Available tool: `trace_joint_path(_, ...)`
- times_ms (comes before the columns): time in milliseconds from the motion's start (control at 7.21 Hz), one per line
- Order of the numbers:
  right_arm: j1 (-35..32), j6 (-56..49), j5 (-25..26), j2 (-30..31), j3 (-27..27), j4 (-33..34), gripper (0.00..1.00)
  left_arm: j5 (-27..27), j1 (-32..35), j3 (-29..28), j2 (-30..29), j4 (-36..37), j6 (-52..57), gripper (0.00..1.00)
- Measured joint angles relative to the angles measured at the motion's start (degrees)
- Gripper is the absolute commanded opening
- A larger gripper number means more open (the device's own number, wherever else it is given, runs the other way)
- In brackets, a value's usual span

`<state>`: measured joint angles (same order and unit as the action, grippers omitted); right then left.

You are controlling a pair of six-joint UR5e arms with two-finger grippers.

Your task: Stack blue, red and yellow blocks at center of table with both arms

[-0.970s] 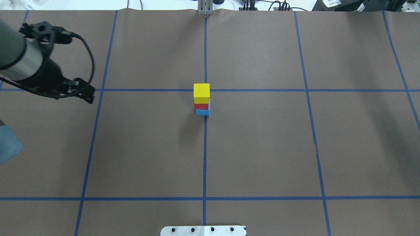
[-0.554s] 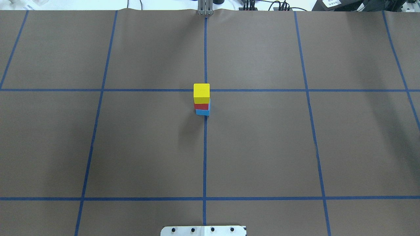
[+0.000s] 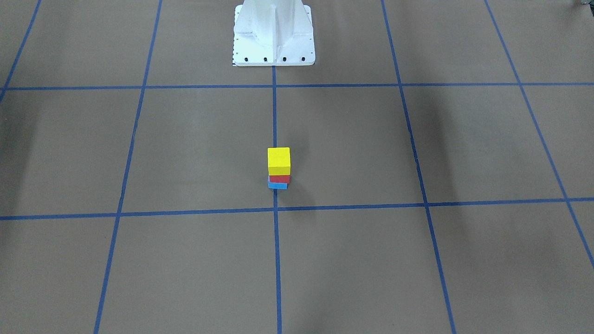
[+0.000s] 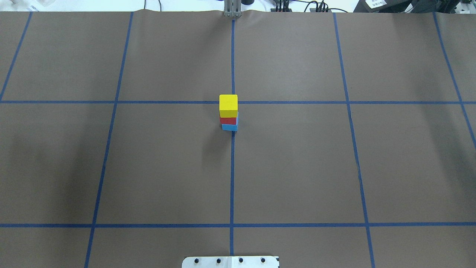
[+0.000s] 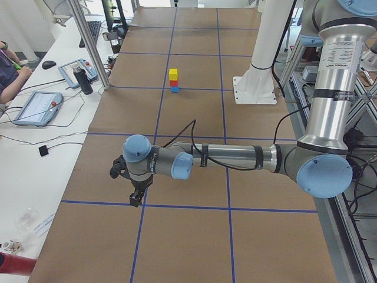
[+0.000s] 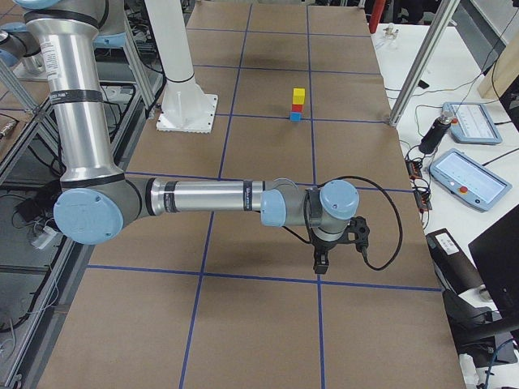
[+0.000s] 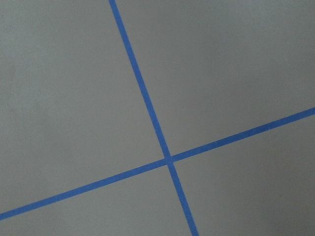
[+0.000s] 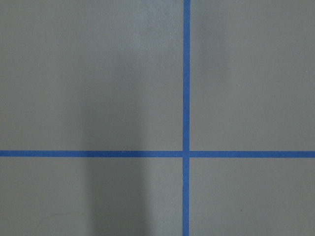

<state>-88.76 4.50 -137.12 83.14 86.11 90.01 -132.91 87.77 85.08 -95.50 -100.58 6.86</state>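
A yellow block (image 4: 228,104) sits on a red block (image 4: 228,120), which sits on a blue block (image 4: 229,127), at the table's centre on the middle tape line. The stack also shows in the front view, yellow (image 3: 278,160) over red (image 3: 279,178) over blue (image 3: 277,185). My left gripper (image 5: 136,197) shows only in the left side view, far from the stack, pointing down over the table. My right gripper (image 6: 320,263) shows only in the right side view, likewise far off. I cannot tell whether either is open or shut.
Brown paper with a blue tape grid (image 4: 232,178) covers the table. The white robot base (image 3: 274,32) stands at the near edge. Side desks hold tablets (image 5: 37,107) (image 6: 469,180) and a metal post (image 5: 88,41). An operator's arm (image 5: 10,85) is at one desk.
My left arm, at the overhead view's left edge a second ago, has withdrawn out of that view. The block stack has not moved.
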Motion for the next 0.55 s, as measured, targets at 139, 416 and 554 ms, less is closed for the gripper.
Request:
trace_joint_path(139, -0.32, -0.06, -0.14, 1.28, 1.11, -0.01, 0.99, 0.15, 0.05, 0.69, 0.00, 0.02, -3.46, 1.00)
trace_joint_path(416, -1.04, -0.23, 0.30, 2.47, 2.04, 0.04, 0.99, 0.48, 0.05, 2.51, 0.40, 0.01, -7.28, 1.00)
trace_joint_path(554, -1.60, -0.29, 0.46, 2.72, 2.20, 0.09, 0.99, 0.57, 0.04, 2.82, 0.62, -0.06, -7.71, 1.00)
